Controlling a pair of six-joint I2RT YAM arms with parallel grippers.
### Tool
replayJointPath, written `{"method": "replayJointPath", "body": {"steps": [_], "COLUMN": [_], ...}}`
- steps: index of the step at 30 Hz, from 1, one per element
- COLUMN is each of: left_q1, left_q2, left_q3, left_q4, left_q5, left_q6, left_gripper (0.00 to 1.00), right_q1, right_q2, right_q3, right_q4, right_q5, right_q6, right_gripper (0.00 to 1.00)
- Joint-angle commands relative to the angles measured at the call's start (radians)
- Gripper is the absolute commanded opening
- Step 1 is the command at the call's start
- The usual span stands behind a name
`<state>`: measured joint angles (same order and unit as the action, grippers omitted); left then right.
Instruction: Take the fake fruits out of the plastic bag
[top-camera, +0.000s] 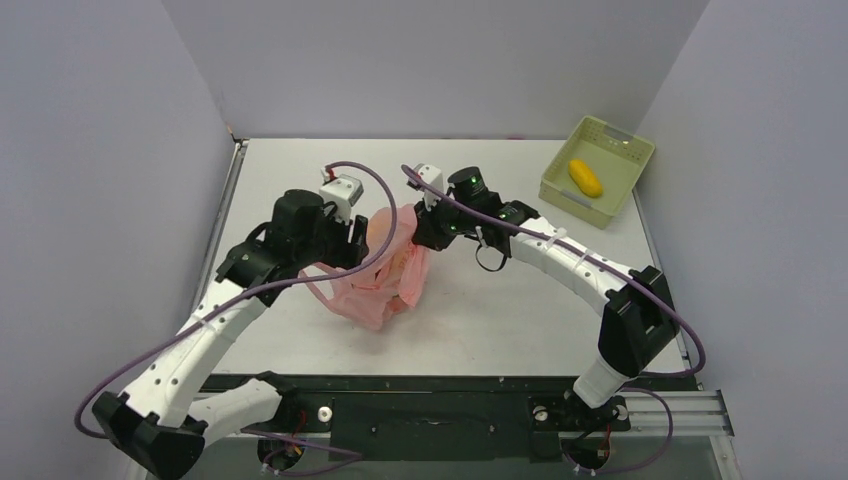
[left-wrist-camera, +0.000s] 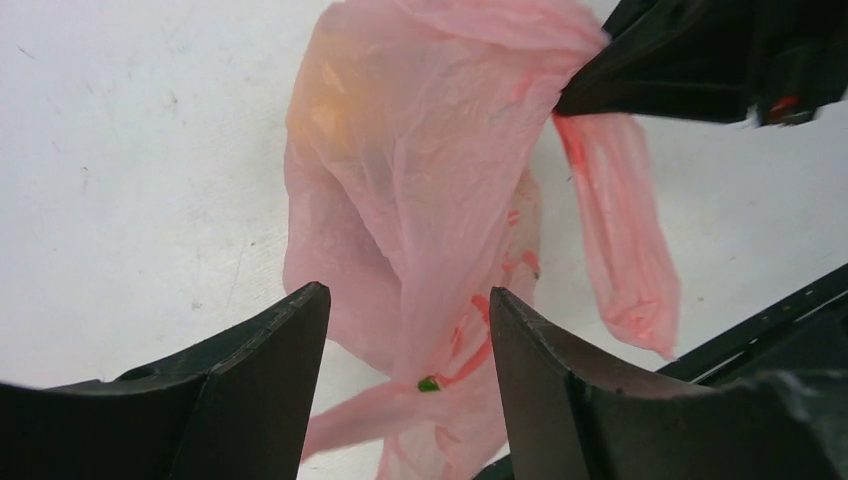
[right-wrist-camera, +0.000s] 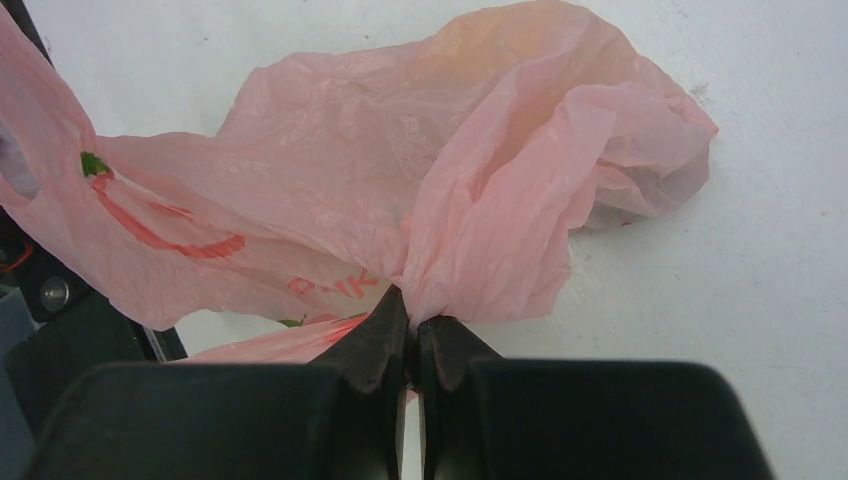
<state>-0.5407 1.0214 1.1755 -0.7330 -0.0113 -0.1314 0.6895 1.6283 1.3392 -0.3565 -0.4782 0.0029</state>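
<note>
A flat white surface (top-camera: 520, 320) sits between three plain pale grey walls: a back wall (top-camera: 430, 60), a left wall (top-camera: 90, 180) and a right wall (top-camera: 770, 220). A black metal bar (top-camera: 440, 408) runs along the near edge. The light is soft and even

The white tabletop (top-camera: 520, 320) has a pink plastic bag (top-camera: 385, 285) in the middle and a green basket (top-camera: 570, 203) in the far right corner.

The only print is on the pink plastic bag (right-wrist-camera: 330, 190). The right wrist view shows small red letters (right-wrist-camera: 335, 284) by a fold, where a P, then N and K, can be made out and creases hide the rest. A red curved line (right-wrist-camera: 160, 230) with a green leaf mark (right-wrist-camera: 93, 163) carries no readable word.
</note>
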Motion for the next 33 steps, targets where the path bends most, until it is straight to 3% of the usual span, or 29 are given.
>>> {"method": "replayJointPath", "body": {"steps": [1,10,17,22,25,29,33], "left_q1": [0.019,0.058,0.127,0.131,0.132,0.191,0.256], "left_q2": [0.085,0.236,0.315,0.322,0.336,0.329,0.314], "left_q3": [-0.045,-0.089,-0.145,-0.161,-0.146,-0.152,-0.172], "left_q4": [0.121,0.233,0.306,0.309,0.271,0.3,0.357], "left_q5": [0.073,0.256,0.379,0.428,0.386,0.444,0.564], "left_q6": [0.156,0.159,0.125,0.107,0.125,0.114,0.08], "left_gripper": [0.57,0.56,0.45,0.22,0.01,0.0,0.0], "right_q1": [-0.018,-0.031,-0.037,-0.037,-0.037,-0.04,-0.04], "right_q2": [-0.025,0.011,0.025,0.023,0.012,-0.034,-0.077], "right_q3": [0.009,-0.005,-0.038,-0.053,-0.051,-0.057,-0.057], "right_q4": [0.059,0.12,0.186,0.205,0.2,0.163,0.13], "right_q5": [-0.102,-0.141,-0.164,-0.128,-0.051,0.151,0.324], "right_q6": [0.064,0.123,0.187,0.209,0.236,0.265,0.188], "right_gripper": [0.0,0.0,0.0,0.0,0.0,0.0,0.13]}}
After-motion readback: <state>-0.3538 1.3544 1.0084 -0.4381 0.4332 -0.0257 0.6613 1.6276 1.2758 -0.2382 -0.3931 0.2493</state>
